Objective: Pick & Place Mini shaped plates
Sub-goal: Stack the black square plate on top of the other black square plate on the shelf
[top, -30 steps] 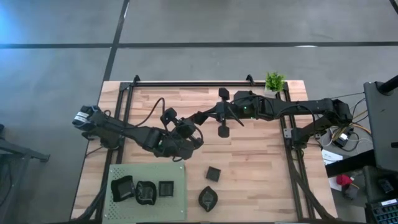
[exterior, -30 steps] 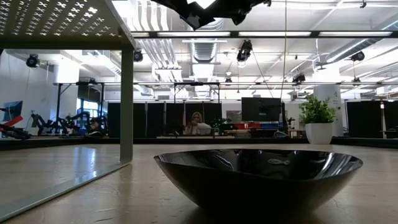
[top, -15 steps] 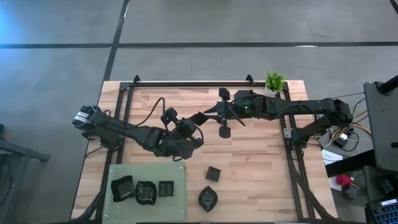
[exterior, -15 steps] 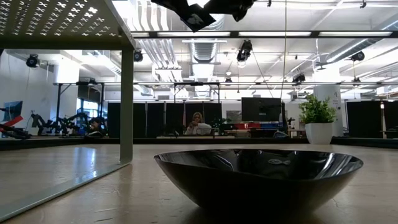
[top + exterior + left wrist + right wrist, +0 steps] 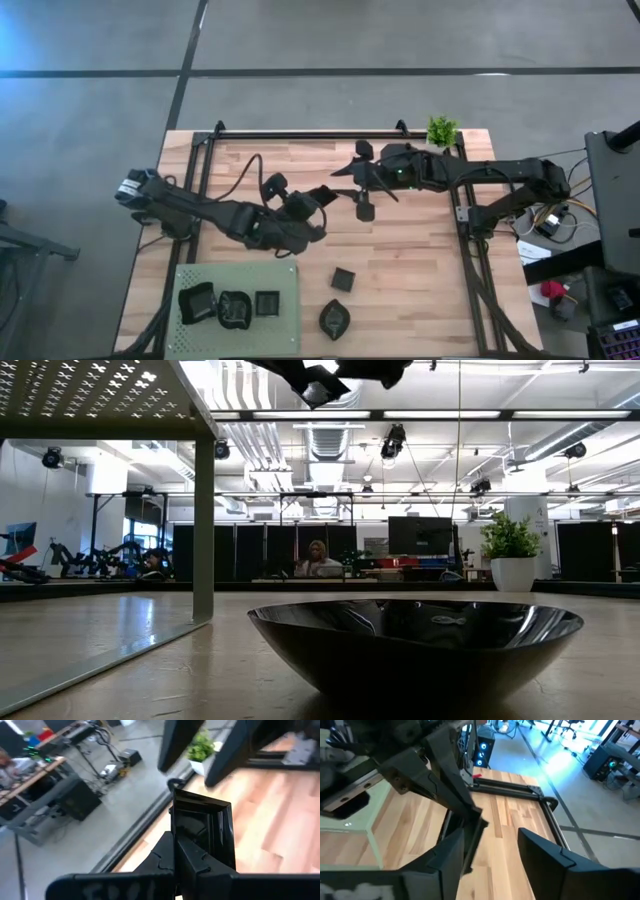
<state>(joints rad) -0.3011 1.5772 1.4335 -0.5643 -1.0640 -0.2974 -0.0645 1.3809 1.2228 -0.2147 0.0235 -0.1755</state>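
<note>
Spans the wooden table (image 5: 420,250) with both arms reaching in to meet above its middle, presumably so a plate can pass between them clear of the surface. Keeps the light green mat (image 5: 285,275) at the near left as the collecting place, with three mini shaped plates on it: (image 5: 197,303), (image 5: 236,308) and (image 5: 267,303). Leaves two more waiting on bare wood just right of the mat, a small square one (image 5: 343,279) and a leaf-like one (image 5: 334,318), probably the wide dark dish (image 5: 415,640) filling the low view. Clamps the left gripper (image 5: 322,195) by its fingers (image 5: 185,865) on the square plate (image 5: 200,827), held on edge and well above the table, a pose suited to offering a thin rim to the other side. Sets the right gripper (image 5: 355,185) facing it with fingers wide apart, one on either side of that plate (image 5: 470,840). Whether either finger touches it cannot be told from here, though a gap seems likely. Stands the small potted plant (image 5: 441,130) at the far right corner, well out of the work.
</note>
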